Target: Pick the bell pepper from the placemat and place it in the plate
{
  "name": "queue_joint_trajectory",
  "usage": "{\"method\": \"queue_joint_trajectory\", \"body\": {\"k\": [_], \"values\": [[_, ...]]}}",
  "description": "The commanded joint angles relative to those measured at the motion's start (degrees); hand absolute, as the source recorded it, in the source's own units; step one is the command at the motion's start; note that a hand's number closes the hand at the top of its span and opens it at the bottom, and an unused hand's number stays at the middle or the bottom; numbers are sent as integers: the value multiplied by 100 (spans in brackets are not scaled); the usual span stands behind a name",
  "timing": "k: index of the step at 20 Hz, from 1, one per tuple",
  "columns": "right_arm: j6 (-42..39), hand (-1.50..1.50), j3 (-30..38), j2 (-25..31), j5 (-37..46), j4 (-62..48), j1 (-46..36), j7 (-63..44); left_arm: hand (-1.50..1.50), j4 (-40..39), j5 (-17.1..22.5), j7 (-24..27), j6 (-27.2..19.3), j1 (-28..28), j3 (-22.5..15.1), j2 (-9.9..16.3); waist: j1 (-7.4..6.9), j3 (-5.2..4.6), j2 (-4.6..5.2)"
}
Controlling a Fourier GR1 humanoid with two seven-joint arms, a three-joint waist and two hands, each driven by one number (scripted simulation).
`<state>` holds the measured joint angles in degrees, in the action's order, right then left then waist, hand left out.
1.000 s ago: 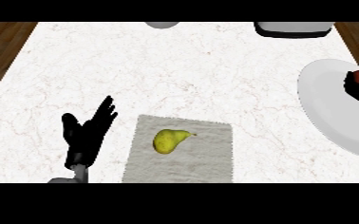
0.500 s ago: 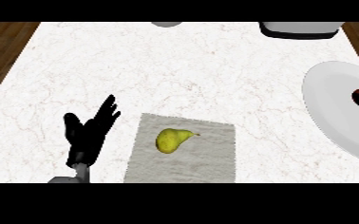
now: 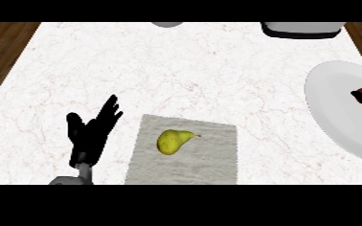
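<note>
**Plate slides further toward the right edge**

Compared with a moment ago, the white plate sits further right. A yellow bell pepper lies on the grey placemat, untouched. Just left, the left hand rests open, fingers spread wide.

A small yellow bell pepper lies on the grey placemat, stem pointing to three o'clock; the white plate sits well apart at two o'clock.

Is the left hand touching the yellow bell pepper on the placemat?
Apart. In the head view the left hand rests open on the counter, left of the placemat, and a strip of bare cloth lies between it and the bell pepper.
</note>
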<state>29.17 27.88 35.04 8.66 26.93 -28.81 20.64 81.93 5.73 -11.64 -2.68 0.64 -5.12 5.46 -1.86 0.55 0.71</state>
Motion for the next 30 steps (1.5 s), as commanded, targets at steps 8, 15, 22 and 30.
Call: {"method": "queue_joint_trajectory", "body": {"k": [8, 15, 22, 30], "values": [[-1248, -150, 1253, 370, -1299, -876, 118, 1476, 0, -253, -101, -115, -66, 185, 16, -81, 111, -38, -29], [-2840, -150, 1072, 574, -1573, -428, 960, 1493, 0, -21, 180, -246, 214, -63, 291, 150, 183, -53, -71], [-3356, -150, 841, 316, -1636, 409, 2311, 1682, 0, 109, 70, -282, 111, -97, 355, 172, 235, -62, -85], [-3157, -150, 677, -458, -1815, 2518, 3934, 1285, 0, 119, -87, -166, 39, -213, 241, -22, 248, -65, -83]]}}
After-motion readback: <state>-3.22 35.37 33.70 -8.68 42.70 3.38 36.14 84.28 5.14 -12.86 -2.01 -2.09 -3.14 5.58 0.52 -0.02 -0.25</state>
